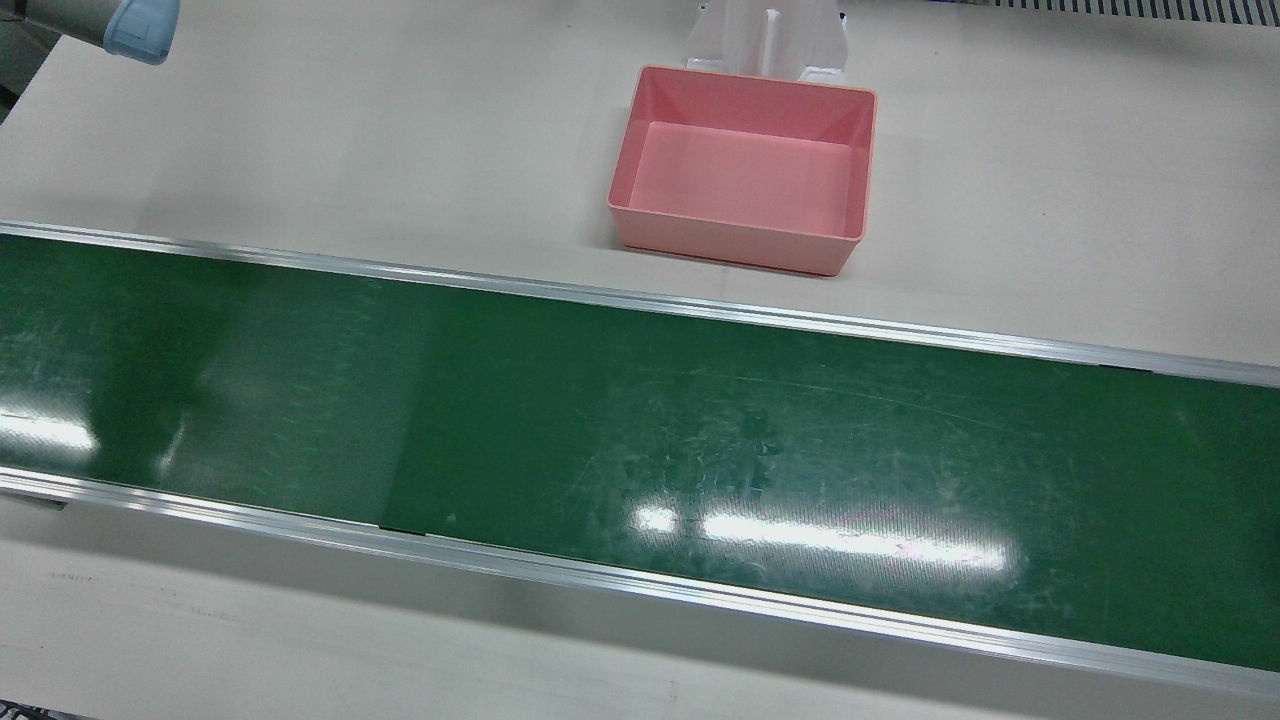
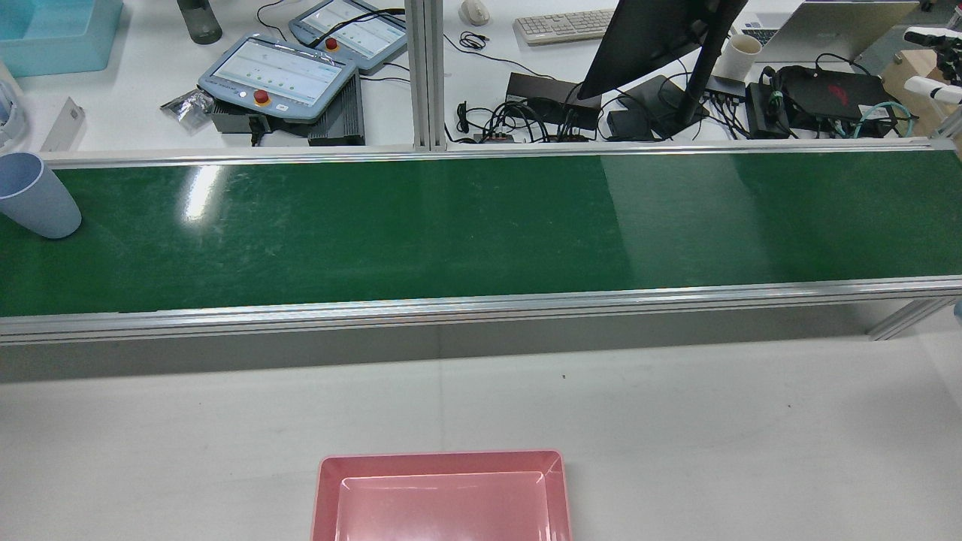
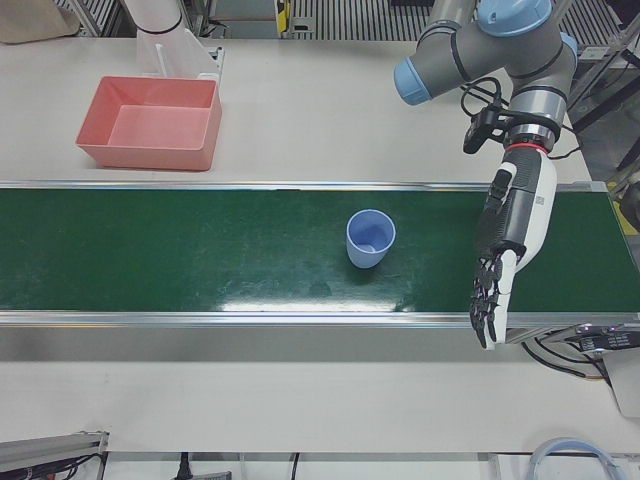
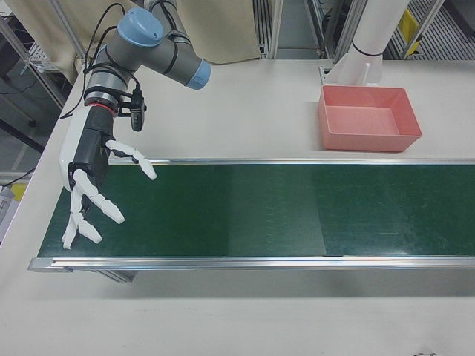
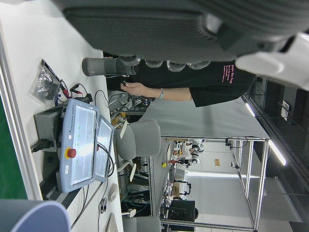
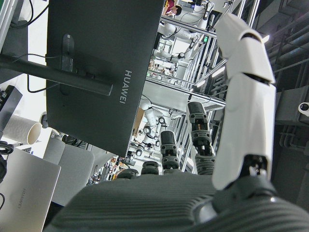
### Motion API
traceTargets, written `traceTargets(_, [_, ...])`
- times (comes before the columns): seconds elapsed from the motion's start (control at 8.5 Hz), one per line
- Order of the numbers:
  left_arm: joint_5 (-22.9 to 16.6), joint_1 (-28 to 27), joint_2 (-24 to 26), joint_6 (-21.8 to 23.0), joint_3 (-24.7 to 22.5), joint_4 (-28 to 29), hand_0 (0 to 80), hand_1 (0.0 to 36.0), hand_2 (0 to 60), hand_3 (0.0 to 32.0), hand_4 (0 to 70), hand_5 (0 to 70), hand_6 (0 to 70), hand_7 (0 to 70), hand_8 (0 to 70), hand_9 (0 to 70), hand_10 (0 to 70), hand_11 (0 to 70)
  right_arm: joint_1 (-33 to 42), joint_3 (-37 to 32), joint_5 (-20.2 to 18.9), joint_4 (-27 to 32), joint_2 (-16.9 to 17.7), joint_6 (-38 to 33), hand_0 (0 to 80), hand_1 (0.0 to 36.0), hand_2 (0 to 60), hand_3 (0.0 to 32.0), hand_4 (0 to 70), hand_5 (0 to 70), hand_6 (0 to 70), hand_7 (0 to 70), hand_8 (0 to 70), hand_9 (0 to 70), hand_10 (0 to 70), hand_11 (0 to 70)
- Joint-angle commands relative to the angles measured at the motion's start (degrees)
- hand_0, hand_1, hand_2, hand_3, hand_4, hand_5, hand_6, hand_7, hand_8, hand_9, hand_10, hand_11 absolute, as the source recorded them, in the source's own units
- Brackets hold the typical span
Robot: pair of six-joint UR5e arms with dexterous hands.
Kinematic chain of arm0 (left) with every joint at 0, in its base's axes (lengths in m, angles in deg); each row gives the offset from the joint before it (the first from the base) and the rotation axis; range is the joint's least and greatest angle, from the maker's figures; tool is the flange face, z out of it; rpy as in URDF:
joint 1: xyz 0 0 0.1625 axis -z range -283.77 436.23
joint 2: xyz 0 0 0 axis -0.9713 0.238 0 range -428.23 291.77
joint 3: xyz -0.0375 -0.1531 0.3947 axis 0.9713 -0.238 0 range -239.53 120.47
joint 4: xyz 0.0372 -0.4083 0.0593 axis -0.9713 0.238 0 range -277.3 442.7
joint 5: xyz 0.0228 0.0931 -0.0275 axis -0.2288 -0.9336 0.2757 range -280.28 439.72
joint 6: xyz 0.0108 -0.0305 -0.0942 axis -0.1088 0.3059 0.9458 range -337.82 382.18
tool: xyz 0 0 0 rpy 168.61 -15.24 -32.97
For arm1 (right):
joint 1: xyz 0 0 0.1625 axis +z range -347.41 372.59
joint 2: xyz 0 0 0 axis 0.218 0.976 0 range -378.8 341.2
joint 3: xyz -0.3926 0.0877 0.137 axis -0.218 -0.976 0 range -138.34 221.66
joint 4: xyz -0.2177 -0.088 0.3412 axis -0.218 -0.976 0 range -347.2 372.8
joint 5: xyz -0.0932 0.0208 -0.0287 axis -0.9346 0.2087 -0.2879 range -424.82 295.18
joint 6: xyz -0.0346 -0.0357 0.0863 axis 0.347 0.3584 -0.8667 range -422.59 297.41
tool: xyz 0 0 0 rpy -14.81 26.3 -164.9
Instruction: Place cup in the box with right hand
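right hand (image 4: 93, 189) splayed, holding nothing, over belt (image 4: 260, 211) end, well apart from cup (image 3: 370, 238) and box (image 4: 369, 118).

The green belt (image 4: 260, 211) is bare between the right hand (image 4: 93, 185), which hangs over its end with fingers (image 4: 89, 230) spread, and the cup (image 3: 370, 238). The cup stands alone mid-belt, with clear room all round. The pink box (image 4: 369, 117) lies on the desk (image 4: 245, 111) at 12 o'clock of the belt, open-topped, a white pedestal (image 4: 356, 63) just behind it.
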Motion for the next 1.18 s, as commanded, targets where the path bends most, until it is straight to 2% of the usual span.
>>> traceTargets(0.0, [0.0,-0.1,0.0,0.0,0.0,0.0,0.0,0.0,0.0,0.0,0.0,0.0,0.0,0.0,0.0,0.0,0.0,0.0,-0.2,0.1,0.0,-0.1,-0.1,0.0,66.8,36.0,60.0,0.0,9.5,10.7,8.0,27.9,0.8,5.6,0.0,0.0])
traceTargets(0.12, [0.0,0.0,0.0,0.0,0.0,0.0,0.0,0.0,0.0,0.0,0.0,0.0,0.0,0.0,0.0,0.0,0.0,0.0,-0.2,0.1,0.0,-0.2,-0.1,0.0,70.7,36.0,60.0,0.0,11.8,11.0,8.0,27.6,0.6,5.0,0.0,0.0])
traceTargets(0.24, [0.0,0.0,0.1,0.0,0.0,0.0,0.0,0.0,0.0,0.0,0.0,0.0,0.0,0.0,0.0,0.0,0.0,0.0,-0.2,0.1,0.0,-0.1,-0.1,0.0,59.4,36.0,60.0,0.0,4.9,10.0,7.3,25.6,0.4,3.8,0.0,0.0])
traceTargets(0.35, [0.0,0.0,0.1,0.0,0.0,0.0,0.0,0.0,0.0,0.0,0.0,0.0,0.0,0.0,0.0,0.0,0.0,0.0,-0.1,0.1,0.1,-0.1,-0.1,0.0,59.9,36.0,59.8,0.0,9.5,9.4,7.0,24.8,0.4,3.5,0.0,0.0])
traceTargets(0.47, [0.0,0.0,0.1,0.0,0.0,0.0,0.0,0.0,0.0,0.0,0.0,0.0,0.0,0.0,0.0,0.0,0.0,0.0,-0.1,-0.6,0.1,0.1,-0.2,-0.1,58.3,36.0,60.0,0.0,7.9,9.1,6.7,23.7,0.3,3.3,0.0,0.0])
traceTargets(0.59, [0.0,0.0,0.0,0.0,0.0,0.0,0.0,0.0,0.0,0.0,0.0,0.0,0.0,0.0,0.0,0.0,0.0,0.0,-0.2,-0.6,0.2,0.1,-0.2,0.0,57.8,32.7,48.1,0.0,10.2,8.2,6.4,23.5,0.2,3.3,0.0,0.0])
traceTargets(0.71, [0.0,0.0,0.0,0.0,0.0,0.0,0.0,0.0,0.0,0.0,0.0,0.0,0.0,0.0,0.0,0.0,0.0,0.0,-0.2,-0.7,0.2,0.2,-0.2,0.0,53.3,30.0,46.7,0.0,7.1,6.9,6.0,22.8,0.2,3.1,0.0,0.0])
traceTargets(0.82, [0.0,0.0,0.0,0.0,0.0,0.0,0.0,0.0,0.0,0.0,0.0,0.0,0.0,0.0,0.0,0.0,0.0,0.0,-0.2,-0.7,0.3,0.2,-0.3,0.0,53.1,22.5,25.4,0.0,11.3,5.9,5.3,20.6,0.0,2.7,0.0,0.0])
traceTargets(0.94, [0.0,0.0,0.0,0.0,0.0,0.0,0.0,0.0,0.0,0.0,0.0,0.0,0.0,0.0,0.0,0.0,0.0,0.0,-0.2,-0.7,0.3,0.2,-0.7,0.1,48.7,14.3,12.5,0.0,10.6,3.9,4.6,19.4,0.0,2.4,0.0,0.0])
traceTargets(1.06, [0.0,0.0,0.0,0.0,0.0,0.0,0.0,0.0,0.0,0.0,0.0,0.0,0.0,0.0,0.0,0.0,0.0,0.0,-0.3,-1.2,0.3,0.2,-1.0,0.1,46.3,14.2,16.1,0.0,7.1,3.2,4.5,19.4,0.0,3.3,0.0,0.0])
